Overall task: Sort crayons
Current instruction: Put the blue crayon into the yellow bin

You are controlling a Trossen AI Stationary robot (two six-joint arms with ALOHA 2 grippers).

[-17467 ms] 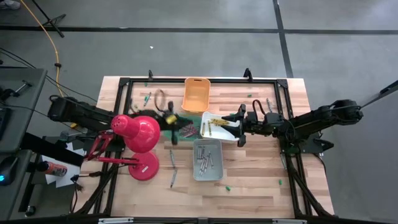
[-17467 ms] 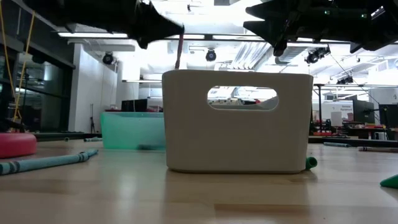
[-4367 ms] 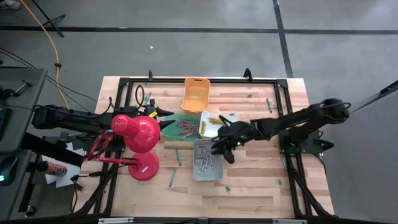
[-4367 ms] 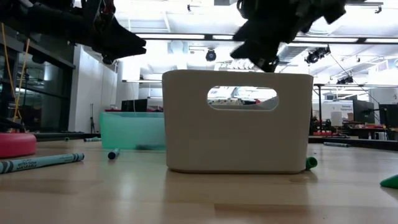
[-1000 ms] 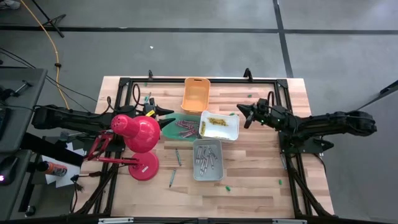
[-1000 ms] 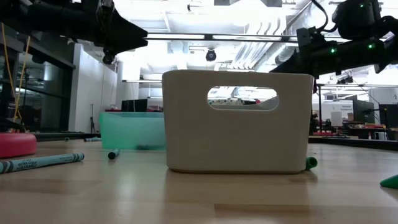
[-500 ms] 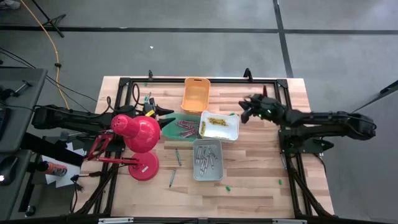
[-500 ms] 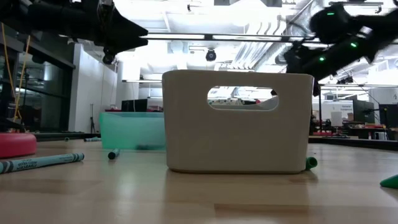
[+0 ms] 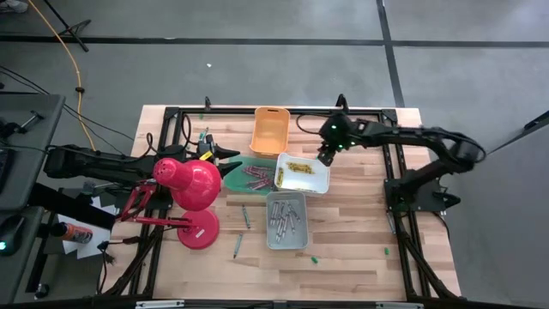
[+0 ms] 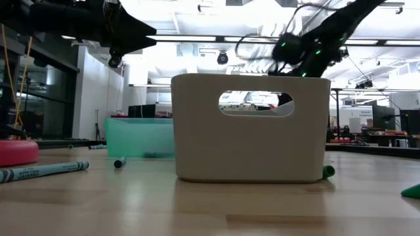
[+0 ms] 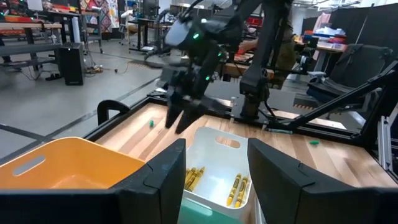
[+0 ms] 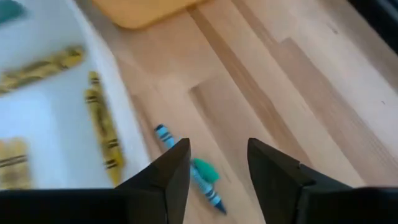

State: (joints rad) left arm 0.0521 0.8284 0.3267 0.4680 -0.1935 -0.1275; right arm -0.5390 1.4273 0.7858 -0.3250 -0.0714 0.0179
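Note:
Yellow crayons (image 12: 102, 127) lie in the white bin (image 9: 316, 183). Red ones fill the green bin (image 9: 243, 163) and grey ones the grey bin (image 9: 273, 233). The orange bin (image 9: 270, 130) stands at the far edge. A blue crayon (image 12: 186, 163) lies on the wood beside the white bin's wall, next to a green speck (image 12: 205, 169). My right gripper (image 12: 217, 144) is open and slants down over that crayon, at the white bin's far right corner (image 9: 324, 156), touching nothing. My left gripper (image 11: 216, 177) hangs open and level over the green bin's far left end (image 9: 232, 154).
A red desk lamp (image 9: 193, 184) stands at the left, its head over my left arm. Loose crayons lie near the grey bin (image 9: 244, 215) and toward the near edge (image 9: 238, 247). A black frame (image 9: 390, 129) rims the table. Green specks (image 9: 315, 259) dot the near wood.
My right arm has swung round toward the table's far edge. Its gripper has come down and tipped from level to slanting down at the white bin's far right corner.

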